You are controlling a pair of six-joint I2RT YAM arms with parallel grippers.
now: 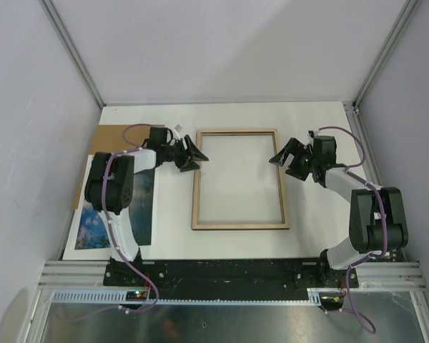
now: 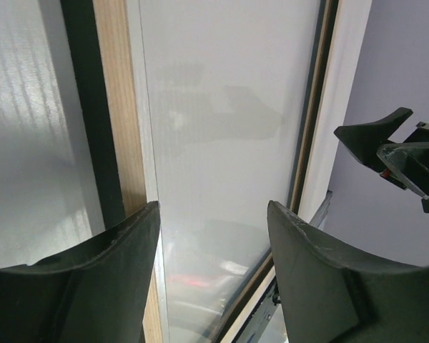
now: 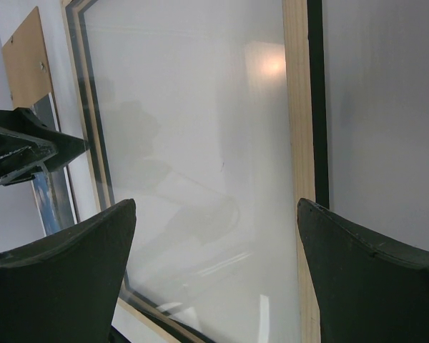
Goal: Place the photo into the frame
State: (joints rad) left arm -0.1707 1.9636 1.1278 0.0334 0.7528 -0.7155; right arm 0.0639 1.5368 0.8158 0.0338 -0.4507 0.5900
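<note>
The frame (image 1: pixel 238 131) lies flat in the middle of the table, pale wood side up, its clear pane inside. The photo (image 1: pixel 94 227) lies picture up at the left, partly under the left arm. My left gripper (image 1: pixel 193 155) is open and empty, just above the frame's left rail near its top. My right gripper (image 1: pixel 281 156) is open and empty, at the frame's right rail near its top. The left wrist view shows the frame's wood rail (image 2: pixel 120 128) between my open fingers (image 2: pixel 114 271). The right wrist view shows the pane and wood rail (image 3: pixel 297 107).
A brown cardboard backing board (image 1: pixel 107 136) lies at the back left, partly under the left arm and the photo; it also shows in the right wrist view (image 3: pixel 25 57). Grey walls enclose the table on three sides. A black rail (image 1: pixel 236 271) runs along the near edge.
</note>
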